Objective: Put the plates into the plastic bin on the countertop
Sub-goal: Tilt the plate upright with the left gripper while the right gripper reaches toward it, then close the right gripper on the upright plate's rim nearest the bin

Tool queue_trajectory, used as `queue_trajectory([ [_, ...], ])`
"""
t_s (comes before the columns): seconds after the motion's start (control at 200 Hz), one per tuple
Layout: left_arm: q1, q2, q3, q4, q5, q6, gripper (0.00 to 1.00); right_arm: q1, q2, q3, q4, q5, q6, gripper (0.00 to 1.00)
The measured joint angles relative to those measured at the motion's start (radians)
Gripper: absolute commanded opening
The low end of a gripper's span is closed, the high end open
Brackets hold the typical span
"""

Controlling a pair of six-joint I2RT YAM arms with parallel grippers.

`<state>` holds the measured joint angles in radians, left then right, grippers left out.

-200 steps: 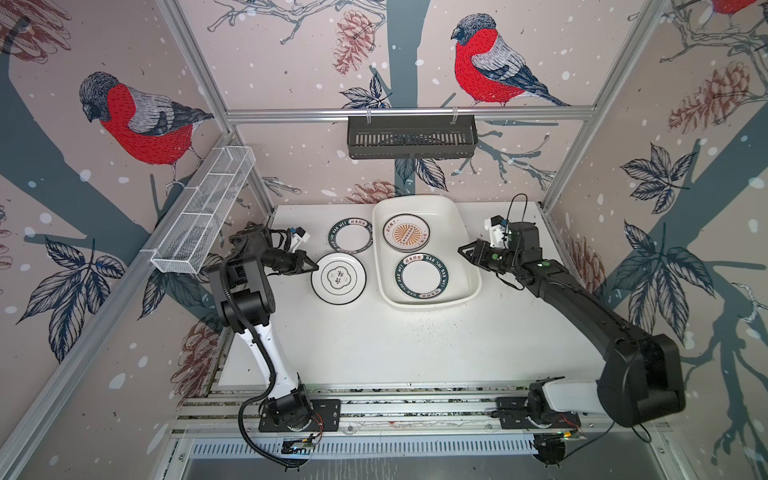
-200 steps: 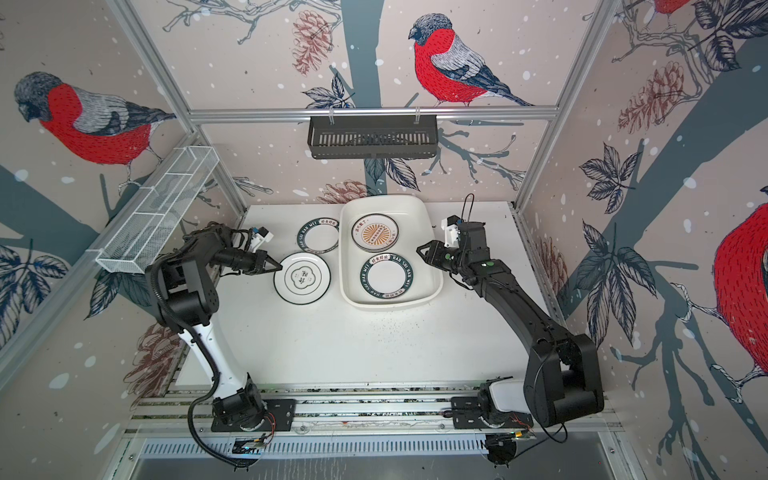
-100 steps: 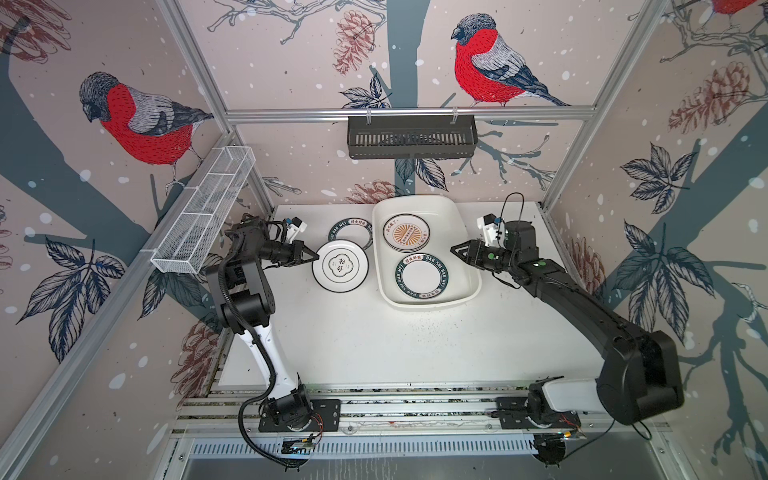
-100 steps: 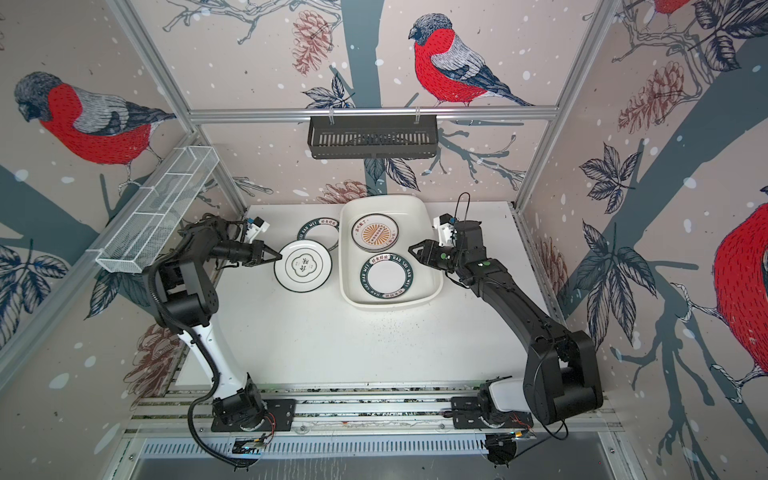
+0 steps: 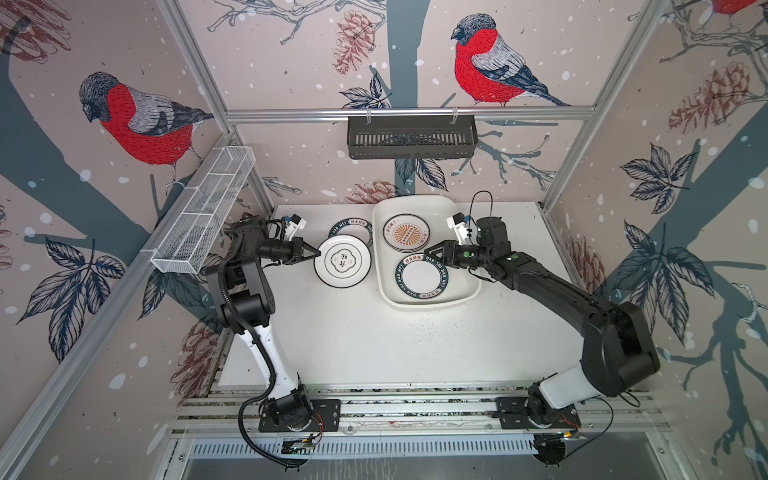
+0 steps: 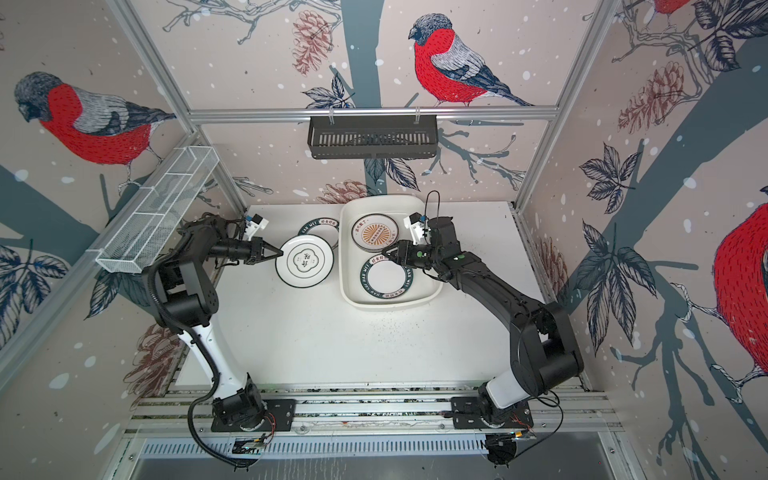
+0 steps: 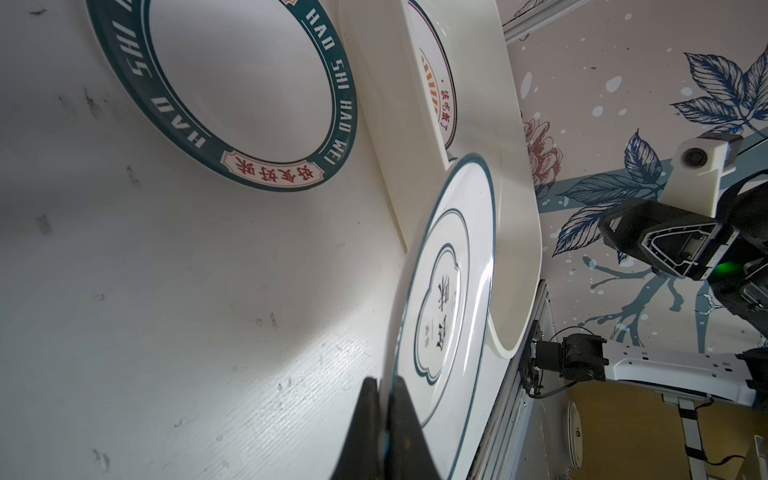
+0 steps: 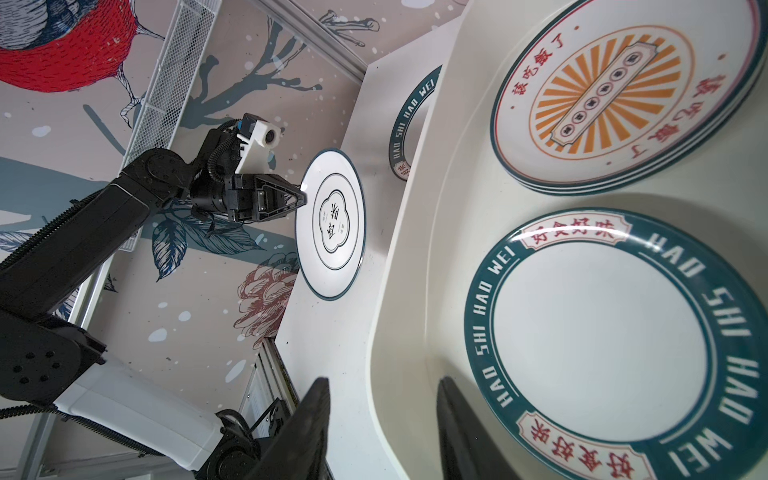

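Left wrist view: emblem plate (image 7: 449, 291) edge between tight left jaws

The white countertop (image 5: 374, 340) fills the middle of both top views, edged by aluminium rails (image 5: 415, 405). Its surface is scuffed and sprinkled with dark specks (image 5: 419, 322), thickest just below the bin. The white plastic bin (image 5: 430, 306) sits flat on it, upper centre-right. Just left of the bin, a teal-rimmed plate (image 5: 350, 226) lies flat on the surface.
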<state>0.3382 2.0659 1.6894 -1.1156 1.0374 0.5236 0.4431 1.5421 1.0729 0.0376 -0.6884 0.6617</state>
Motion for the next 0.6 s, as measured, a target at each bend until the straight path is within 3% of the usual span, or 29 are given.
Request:
queue_trajectory([
  [0.6,-0.02,-0.002,0.021,-0.057,0.045,0.042,0.0,0.172,0.274,0.175,0.102,0.041,0.069,0.43],
])
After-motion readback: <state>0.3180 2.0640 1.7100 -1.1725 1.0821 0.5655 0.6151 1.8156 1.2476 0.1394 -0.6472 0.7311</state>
